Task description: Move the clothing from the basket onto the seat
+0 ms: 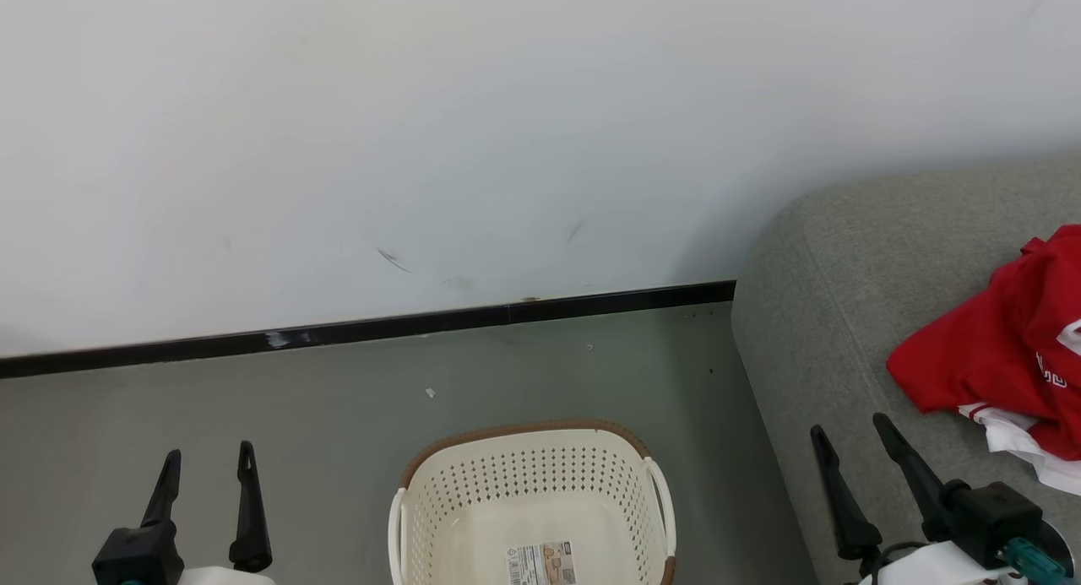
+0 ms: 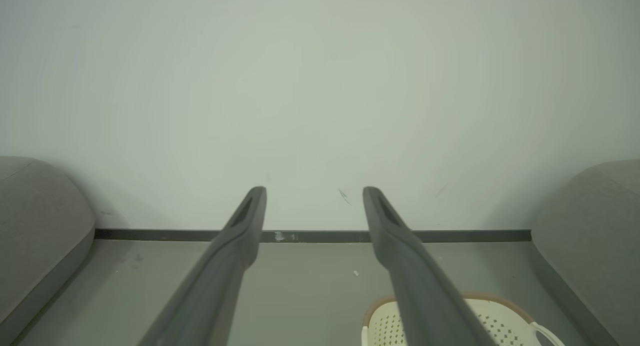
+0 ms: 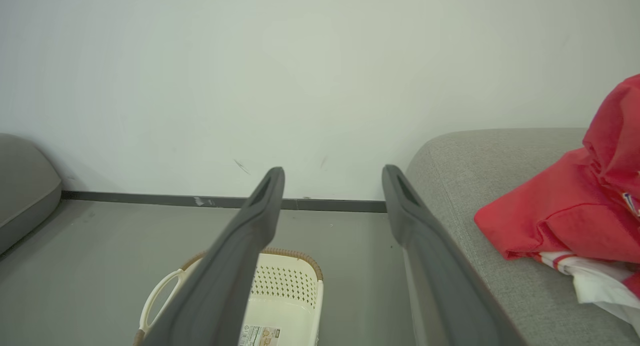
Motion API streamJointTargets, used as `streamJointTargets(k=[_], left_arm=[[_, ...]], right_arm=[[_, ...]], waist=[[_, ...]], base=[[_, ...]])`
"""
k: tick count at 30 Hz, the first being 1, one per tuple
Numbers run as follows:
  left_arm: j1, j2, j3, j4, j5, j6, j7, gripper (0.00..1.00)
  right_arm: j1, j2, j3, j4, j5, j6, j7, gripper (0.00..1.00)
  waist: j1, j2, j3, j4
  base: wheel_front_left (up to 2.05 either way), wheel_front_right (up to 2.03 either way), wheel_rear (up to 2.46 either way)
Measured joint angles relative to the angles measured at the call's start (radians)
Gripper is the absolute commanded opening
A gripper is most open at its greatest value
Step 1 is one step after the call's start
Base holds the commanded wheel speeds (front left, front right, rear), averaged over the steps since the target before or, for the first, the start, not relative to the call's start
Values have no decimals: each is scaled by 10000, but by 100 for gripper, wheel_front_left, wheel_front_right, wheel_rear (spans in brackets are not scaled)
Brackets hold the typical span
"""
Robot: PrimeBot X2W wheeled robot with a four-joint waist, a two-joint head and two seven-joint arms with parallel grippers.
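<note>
The red clothing [image 1: 1001, 349] with white trim lies in a heap on the grey-green seat [image 1: 832, 289] at the right, also as the clothing [image 3: 575, 211] on the seat [image 3: 480, 156] in the right wrist view. The cream basket [image 1: 532, 492] with a brown rim stands on the floor at bottom centre; a label sticker shows on its bare bottom. My left gripper [image 1: 209, 465] is open at the lower left, left of the basket. My right gripper [image 1: 849, 425] is open at the lower right, over the seat's front edge, left of the clothing. Both hold nothing.
A white wall [image 1: 422, 129] with a black skirting strip [image 1: 363, 327] runs behind the grey floor [image 1: 253, 399]. In the left wrist view another grey upholstered piece [image 2: 35, 221] stands at the left, and the basket [image 2: 500, 321] sits low right.
</note>
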Motion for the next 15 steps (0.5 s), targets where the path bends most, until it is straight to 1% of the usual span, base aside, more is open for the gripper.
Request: streamJointTargets(k=[4, 15], left_arm=[[-1, 12, 8, 2, 44, -81, 0, 100], [-1, 148, 13, 42, 107, -90, 0, 100]], right_arm=[[121, 2, 27, -69, 134, 0, 0, 100], [130, 2, 38, -291, 224, 0, 0, 100]], waist=[[0, 0, 33, 17], [0, 0, 114, 12]], base=[[0, 0, 0], [0, 0, 0]])
